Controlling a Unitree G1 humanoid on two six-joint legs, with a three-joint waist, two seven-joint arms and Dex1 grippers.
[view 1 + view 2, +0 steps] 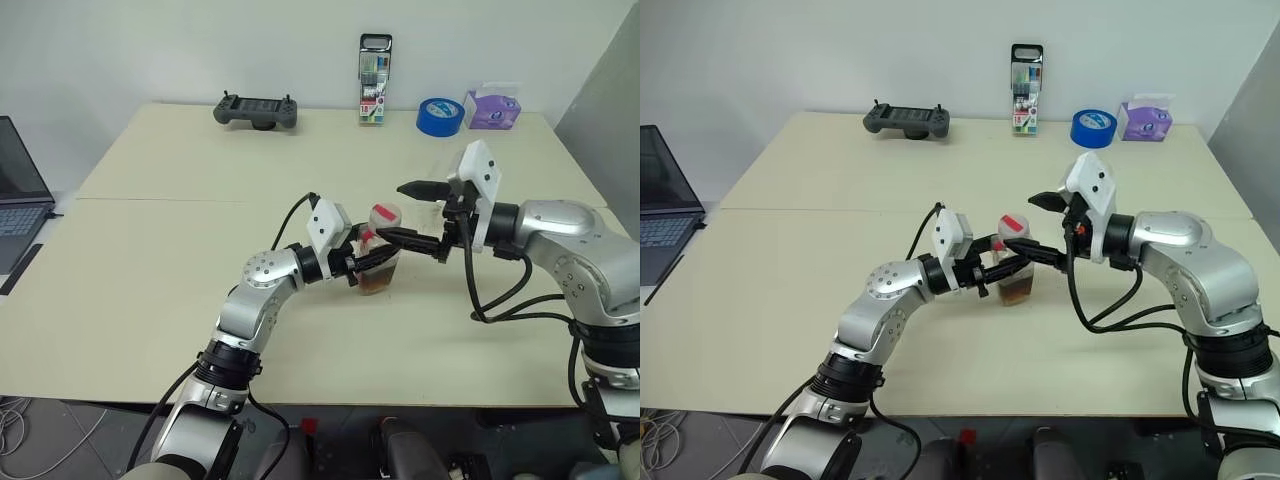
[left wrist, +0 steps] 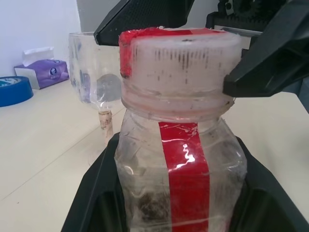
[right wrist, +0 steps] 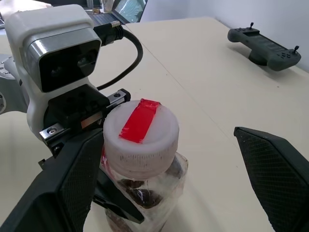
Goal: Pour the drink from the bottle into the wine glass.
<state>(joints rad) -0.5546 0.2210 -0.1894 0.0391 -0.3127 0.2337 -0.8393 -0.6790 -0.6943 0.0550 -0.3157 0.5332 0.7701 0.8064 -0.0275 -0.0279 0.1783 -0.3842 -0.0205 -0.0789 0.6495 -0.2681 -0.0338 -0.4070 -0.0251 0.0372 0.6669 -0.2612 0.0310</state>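
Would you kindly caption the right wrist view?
Open right gripper straddles the capped bottle held by the left gripper.

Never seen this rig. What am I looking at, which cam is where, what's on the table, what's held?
A two-armed humanoid robot at a beige table. Two pictures come from its head cameras, two from cameras on its wrists. The left claw is shut on a small bottle with a white cap, dark drink at its bottom. The right claw is open around the cap, not gripping. A wine glass stands behind the bottle. Farther back: game controller, marker case, blue tape, tissue box; a laptop at the left edge.
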